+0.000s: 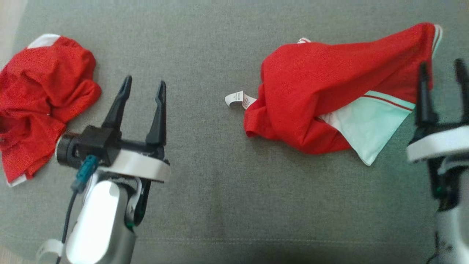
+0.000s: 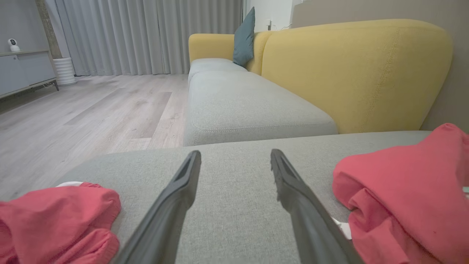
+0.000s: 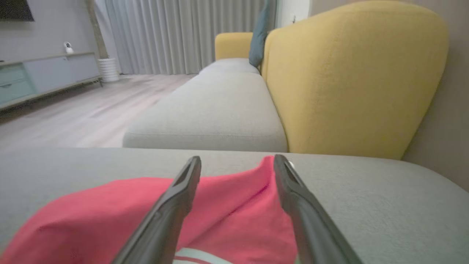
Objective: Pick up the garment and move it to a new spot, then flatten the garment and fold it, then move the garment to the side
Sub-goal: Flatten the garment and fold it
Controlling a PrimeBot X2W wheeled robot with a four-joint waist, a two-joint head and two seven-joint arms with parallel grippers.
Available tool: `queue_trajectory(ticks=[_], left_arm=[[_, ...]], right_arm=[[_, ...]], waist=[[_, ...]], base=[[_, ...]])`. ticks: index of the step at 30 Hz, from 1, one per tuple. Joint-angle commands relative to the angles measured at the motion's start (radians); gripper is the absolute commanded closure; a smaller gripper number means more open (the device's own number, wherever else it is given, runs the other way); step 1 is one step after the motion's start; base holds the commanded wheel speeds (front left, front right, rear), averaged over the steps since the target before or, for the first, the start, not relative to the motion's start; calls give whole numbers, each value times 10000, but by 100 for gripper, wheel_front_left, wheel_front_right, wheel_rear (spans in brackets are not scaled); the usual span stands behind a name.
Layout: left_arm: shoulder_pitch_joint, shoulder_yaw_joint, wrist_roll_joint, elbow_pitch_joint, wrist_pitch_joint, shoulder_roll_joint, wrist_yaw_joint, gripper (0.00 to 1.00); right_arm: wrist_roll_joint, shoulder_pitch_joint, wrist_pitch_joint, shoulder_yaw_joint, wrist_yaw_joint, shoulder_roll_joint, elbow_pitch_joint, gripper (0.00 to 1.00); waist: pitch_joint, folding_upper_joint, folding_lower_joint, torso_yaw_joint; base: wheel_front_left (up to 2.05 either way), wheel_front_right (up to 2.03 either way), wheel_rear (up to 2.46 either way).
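Head view: the garment (image 1: 322, 80), red with a pale panel (image 1: 370, 124) and a white label (image 1: 236, 99) sticking out at its left, lies bunched in the centre-right of the frame on the grey seat cushion (image 1: 205, 183). The right gripper (image 1: 442, 64) stands at the right edge of the frame with its 2 fingers apart and nothing between them, its tips just at the garment's right end. The left gripper (image 1: 144, 82), lower left of centre, is spread too and empty, well apart from the garment. A second red garment (image 1: 40, 99) sits crumpled at the far left.

Left wrist view: both fingers splay over bare cushion; the garment bulks up at the right of the frame and the second red garment lies at the lower left, neither touched. A yellow backrest (image 2: 351, 73) rises behind.

Right wrist view: the fingers are wide apart with red cloth lying below and beyond them, 1 peak of it rising beside the right-hand finger. Whether that finger touches the cloth I cannot tell.

My reading is that the garment is set down in its spot and flattening is the step in hand. It is still a rumpled heap, so the next move calls for both grippers to find 2 separate edges or corners, probably the right end and the label side, pinch only 1 layer each, and draw them apart to spread the cloth.
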Motion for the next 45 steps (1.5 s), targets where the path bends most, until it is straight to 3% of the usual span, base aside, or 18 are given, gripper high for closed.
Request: queue_trajectory(ticks=[1,11,26,31,36,39,45], left_arm=[[60,362,57,-232,-122,153,34,0],[550,358,102,-113,-122,186,70,0],[654,200,102,-172,-119,215,63,0],[270,-585,74,-179,213,-7,-432,0],[-215,-1795,-249,307,1212,-302,-963,0],[-657,-2511,-632,874,1770,-410,-1154,0],[-1255,-2993,-1099,1777,1980,-467,-1213,0]], right_arm=[[-81,379,-45,392,40,217,-837,0],[-54,2050,172,898,40,1098,-2214,0],[19,2310,275,1001,40,1276,-2468,0],[27,2256,325,1050,40,1284,-2518,0],[90,2131,360,1169,40,1287,-2600,0],[183,1950,325,1320,40,1288,-2600,0],[353,1799,225,1420,40,1288,-2525,0]], waist=[[-287,0,0,-26],[-790,0,0,25],[-762,0,0,44],[-519,0,0,-12],[-113,0,0,-226],[215,0,0,-509],[516,0,0,-887]], base=[[0,0,0],[0,0,0],[0,0,0],[0,0,0],[0,0,0],[0,0,0],[0,0,0]])
